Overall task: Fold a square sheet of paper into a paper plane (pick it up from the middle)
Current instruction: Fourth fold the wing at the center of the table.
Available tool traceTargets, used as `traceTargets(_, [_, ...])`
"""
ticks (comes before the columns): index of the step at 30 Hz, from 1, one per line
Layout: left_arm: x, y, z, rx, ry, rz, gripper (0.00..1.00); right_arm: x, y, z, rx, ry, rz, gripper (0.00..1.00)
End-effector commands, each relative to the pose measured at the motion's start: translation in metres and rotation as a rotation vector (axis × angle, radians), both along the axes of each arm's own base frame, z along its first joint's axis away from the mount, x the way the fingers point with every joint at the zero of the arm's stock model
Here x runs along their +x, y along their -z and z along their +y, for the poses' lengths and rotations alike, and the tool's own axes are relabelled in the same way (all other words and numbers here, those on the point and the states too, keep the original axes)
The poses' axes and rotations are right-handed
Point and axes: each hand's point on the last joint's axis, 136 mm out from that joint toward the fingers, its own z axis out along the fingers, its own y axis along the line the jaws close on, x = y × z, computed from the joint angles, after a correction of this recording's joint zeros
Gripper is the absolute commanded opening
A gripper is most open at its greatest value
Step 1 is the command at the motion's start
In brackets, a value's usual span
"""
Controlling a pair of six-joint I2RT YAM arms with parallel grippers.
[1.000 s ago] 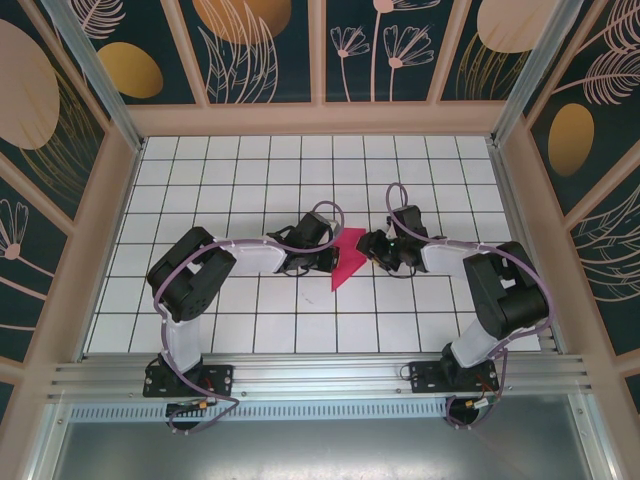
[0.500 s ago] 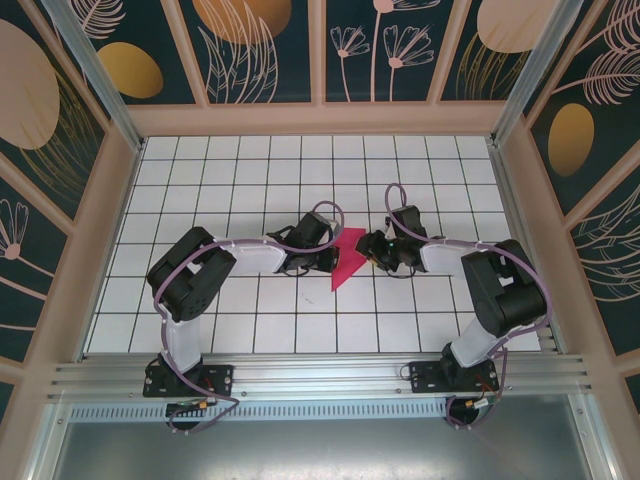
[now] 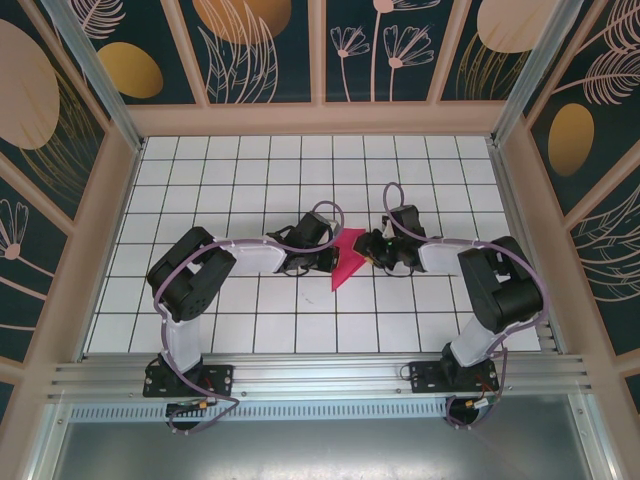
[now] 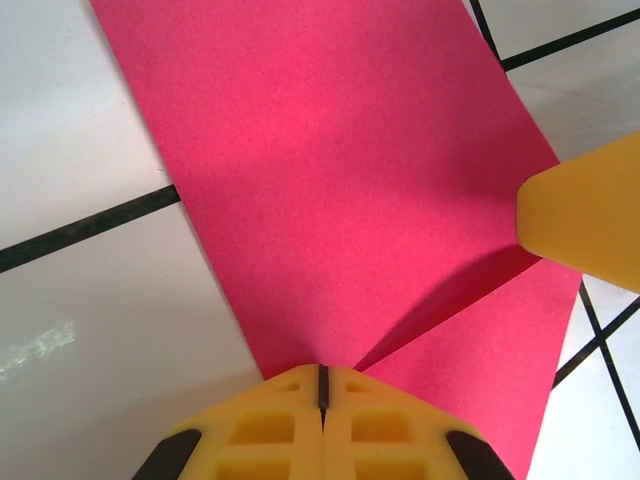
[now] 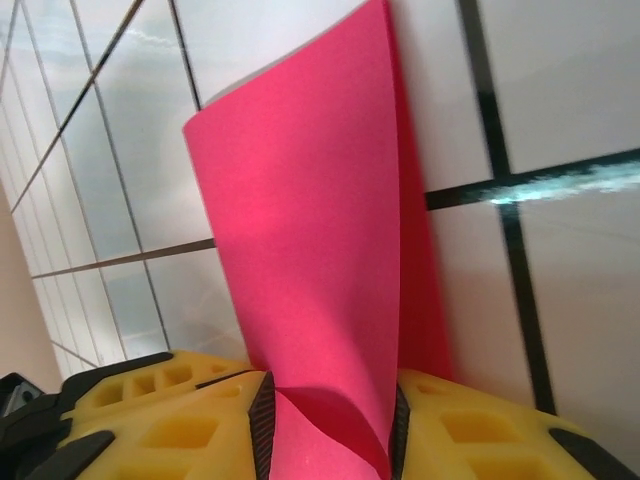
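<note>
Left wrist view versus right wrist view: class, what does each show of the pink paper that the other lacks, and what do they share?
Left wrist: pink paper spread wide, creased, left fingers shut on its edge. Right wrist: the paper curled upright between the right fingers. Both: pink paper, yellow fingers, white gridded table.

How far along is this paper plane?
Early stage. Done: the pink sheet of paper shows one fold. In hand: the left gripper is shut on one edge, the right gripper holds a curled part between its jaws. Left: no pointed nose or centre ridge yet, so most folding remains.
</note>
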Motion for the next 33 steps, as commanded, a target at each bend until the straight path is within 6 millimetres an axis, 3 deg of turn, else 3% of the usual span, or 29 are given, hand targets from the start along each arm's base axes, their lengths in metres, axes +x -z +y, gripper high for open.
traceTargets(1, [-0.01,0.018,0.008,0.028,-0.002,0.057,0.0,-0.002,-0.006,0.015,0.058,-0.066,-0.035,0.34])
traceTargets(8, [-0.006,0.001,0.007,0.005,-0.022,0.026,0.01,-0.004,0.004,0.016,0.027,-0.094,-0.019,0.14])
traceTargets(12, [0.001,-0.023,0.013,-0.007,-0.067,-0.029,0.18,-0.006,0.001,0.015,0.0,-0.089,-0.021,0.05])
traceTargets(14, [0.002,-0.039,0.017,-0.023,-0.084,-0.057,0.32,-0.007,0.001,0.015,-0.027,-0.075,-0.016,0.03])
traceTargets(16, [0.0,-0.058,0.014,-0.07,-0.083,-0.08,0.33,-0.008,-0.002,0.017,-0.035,-0.066,-0.015,0.01])
traceTargets(20, [-0.023,-0.073,0.021,-0.079,-0.074,-0.129,0.39,-0.008,-0.003,0.02,-0.034,-0.019,0.002,0.01])
traceTargets(22, [-0.036,-0.073,0.017,-0.05,-0.044,-0.152,0.41,-0.01,-0.005,0.023,-0.02,-0.002,0.011,0.01])
traceTargets(28, [-0.06,-0.042,0.012,0.093,0.021,-0.172,0.42,-0.014,-0.006,0.03,-0.012,0.025,0.045,0.01])
traceTargets(33, [-0.061,-0.029,0.01,0.166,0.025,-0.201,0.41,-0.014,-0.006,0.032,-0.016,0.041,0.053,0.02])
